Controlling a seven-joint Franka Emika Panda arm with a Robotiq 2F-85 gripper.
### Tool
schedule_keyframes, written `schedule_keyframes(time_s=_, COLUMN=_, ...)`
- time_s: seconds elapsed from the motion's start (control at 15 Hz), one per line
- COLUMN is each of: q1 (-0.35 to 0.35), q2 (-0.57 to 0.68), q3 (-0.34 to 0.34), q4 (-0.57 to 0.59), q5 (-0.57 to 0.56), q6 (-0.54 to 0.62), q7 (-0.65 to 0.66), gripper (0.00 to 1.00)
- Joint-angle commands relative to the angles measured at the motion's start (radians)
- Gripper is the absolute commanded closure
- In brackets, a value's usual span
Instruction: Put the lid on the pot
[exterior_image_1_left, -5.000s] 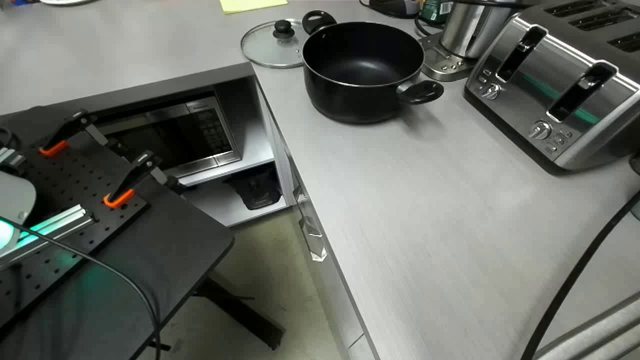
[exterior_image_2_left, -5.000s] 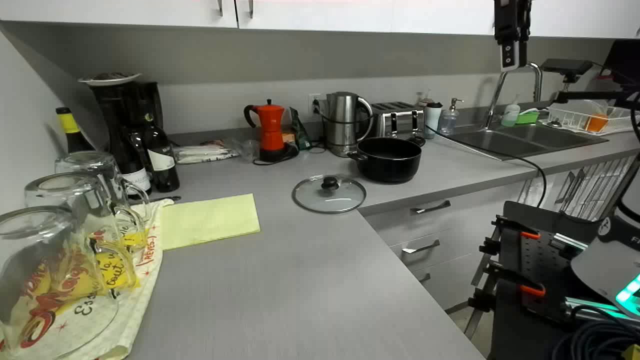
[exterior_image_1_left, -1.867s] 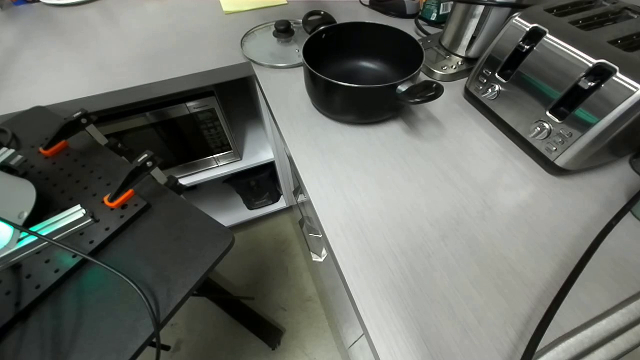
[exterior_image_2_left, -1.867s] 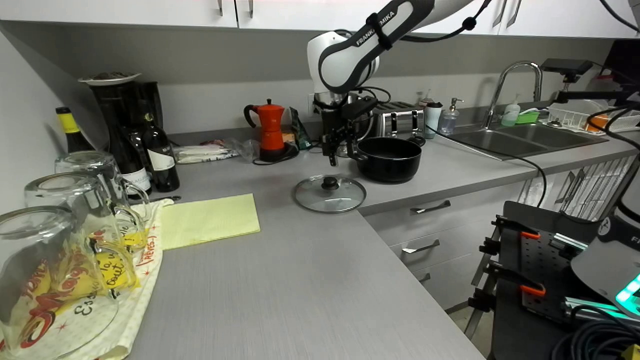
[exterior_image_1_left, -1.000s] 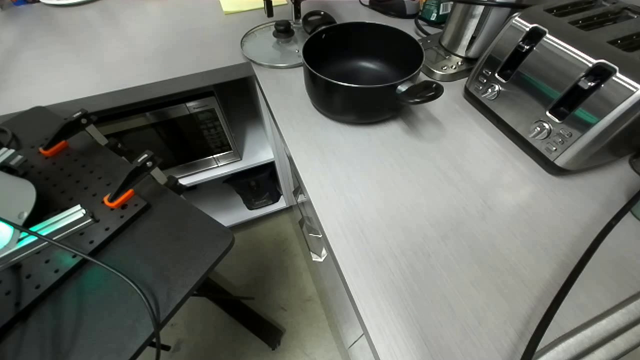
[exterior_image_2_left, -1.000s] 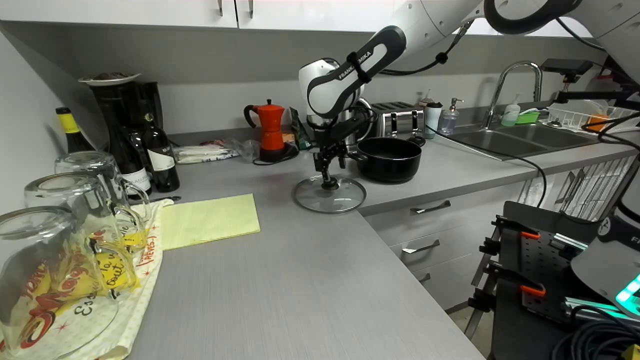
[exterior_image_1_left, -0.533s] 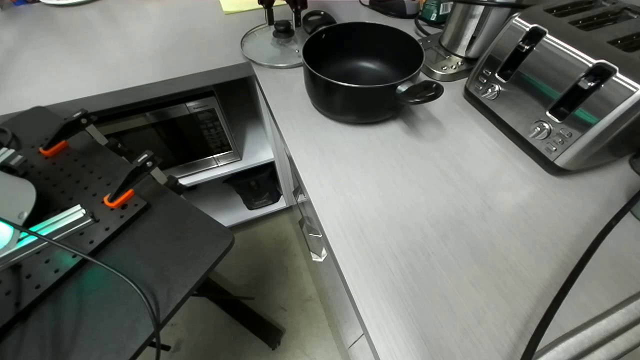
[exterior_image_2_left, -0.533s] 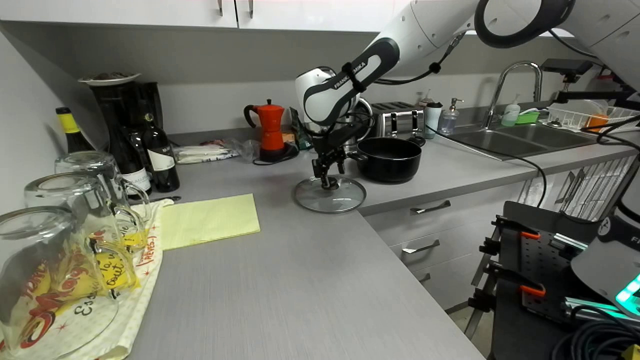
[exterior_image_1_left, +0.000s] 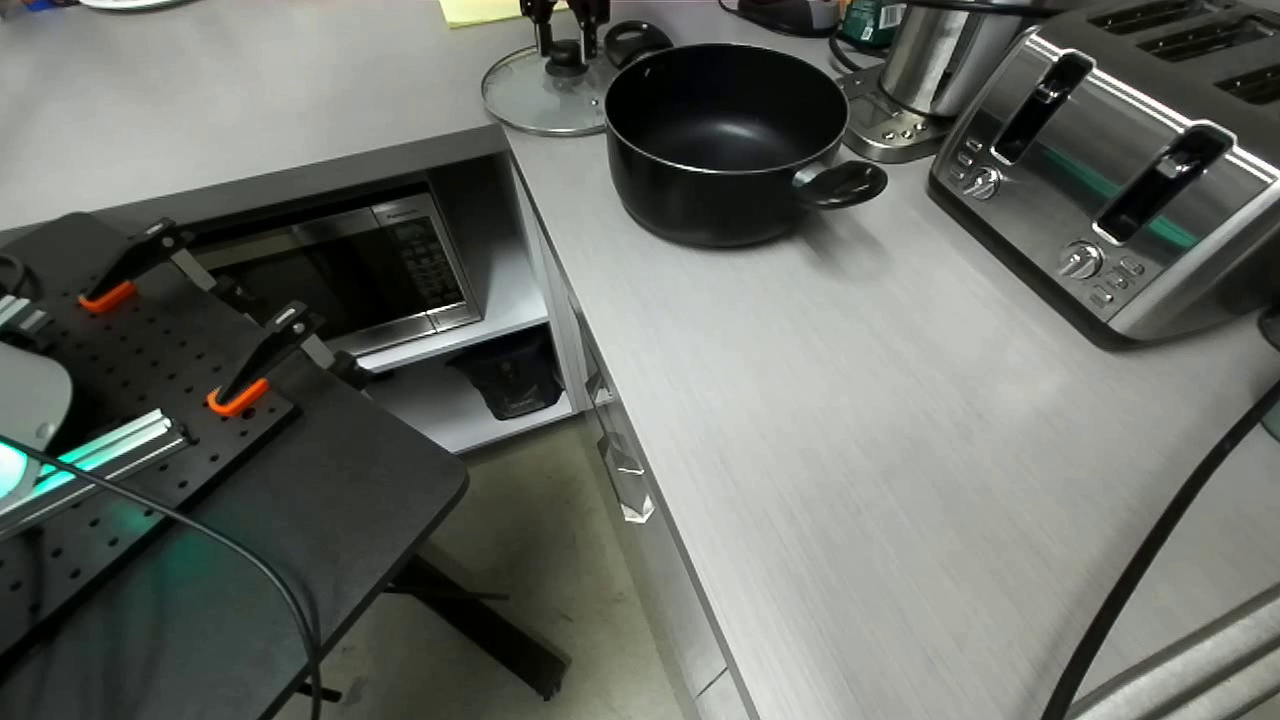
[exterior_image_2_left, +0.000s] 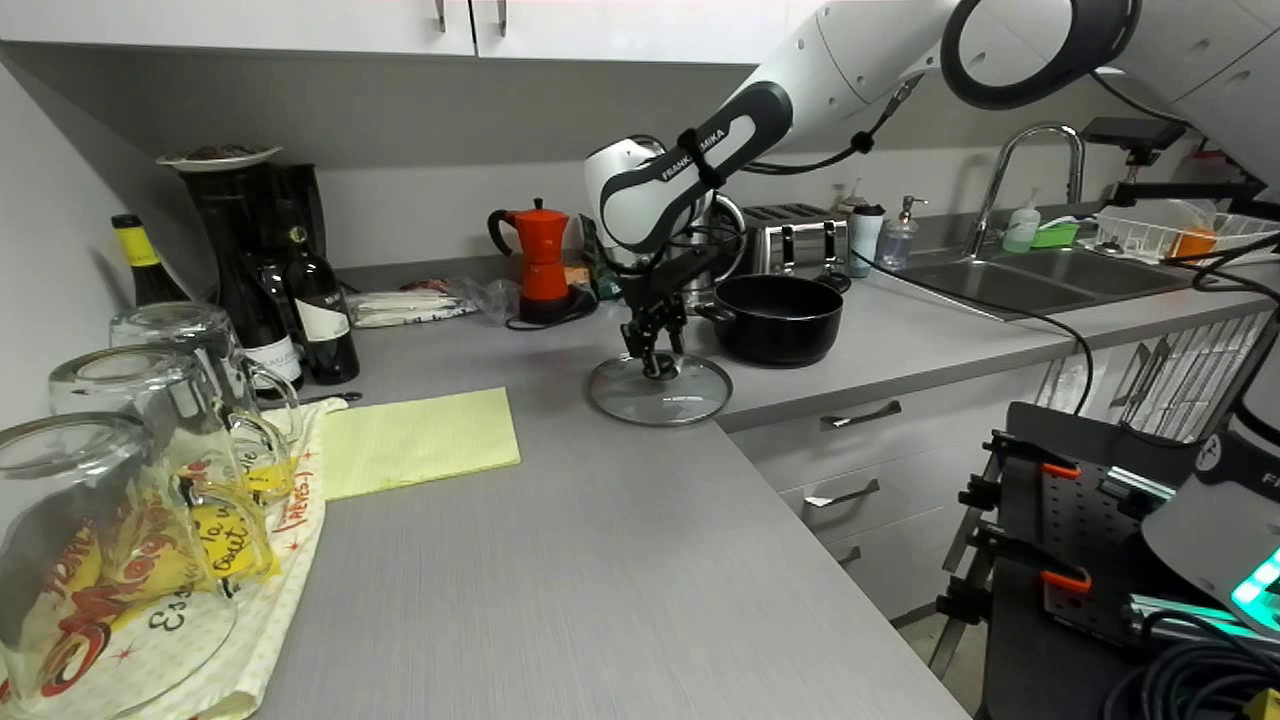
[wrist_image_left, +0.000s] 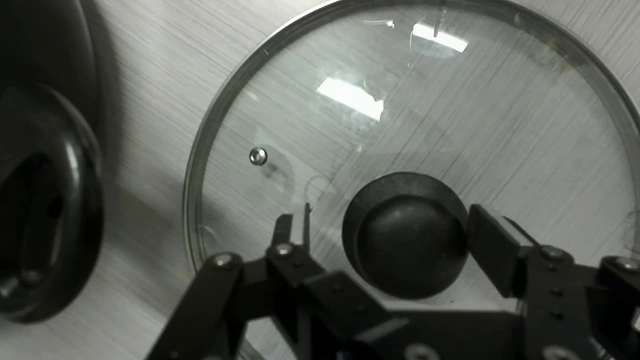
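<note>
The clear glass lid (exterior_image_1_left: 535, 100) with its black knob lies flat on the counter beside the pot, in both exterior views (exterior_image_2_left: 655, 405). It fills much of the wrist view (wrist_image_left: 300, 120). The black pot (exterior_image_1_left: 715, 205) stands upright and uncovered, its dark inside showing; it also shows in an exterior view (exterior_image_2_left: 780, 330) and at the left of the wrist view (wrist_image_left: 45, 45). My gripper (wrist_image_left: 390, 215) is open, with its fingers on either side of the knob (wrist_image_left: 407, 240). The right finger is close to or touching the knob; a gap shows at the left finger. The gripper shows in both exterior views (exterior_image_1_left: 566, 48) (exterior_image_2_left: 664, 362).
A silver toaster (exterior_image_1_left: 1110, 190) and a steel kettle (exterior_image_2_left: 683, 235) stand behind the pot. A red moka pot (exterior_image_2_left: 543, 265) is at the back. A yellow cloth (exterior_image_2_left: 420, 440) and several glass mugs (exterior_image_2_left: 150, 420) lie left of the lid. The counter edge (exterior_image_2_left: 800, 395) runs close to the lid and pot.
The arm has come into view from the upper right and moved down to the lid. The open fingers have lowered around the knob. The lid and pot have not moved.
</note>
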Motion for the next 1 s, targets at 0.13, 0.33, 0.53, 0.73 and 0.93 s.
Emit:
schedule_keyframes(time_s=0.13, q1=0.005, q2=0.020, q3=-0.002, q4=0.055, q5=0.029, q6=-0.039, q7=-0.027, gripper=0.69)
schedule_keyframes(time_s=0.33, q1=0.005, q2=0.007, q3=0.001, q4=0.040, q5=0.029, q6=-0.031, q7=-0.033, gripper=0.76)
schedule_keyframes(time_s=0.53, q1=0.014, q2=-0.041, q3=0.005, q4=-0.019, q5=0.022, q6=-0.001, q7=-0.041, gripper=0.76)
schedule_keyframes(time_s=0.73, q1=0.033, q2=-0.129, q3=0.009, q4=-0.128, q5=0.005, q6=0.053, q7=-0.057, gripper=0.76)
schedule_keyframes(time_s=0.93, q1=0.055, q2=-0.234, q3=0.010, q4=-0.253, q5=-0.011, q6=0.116, q7=-0.076, gripper=0.76)
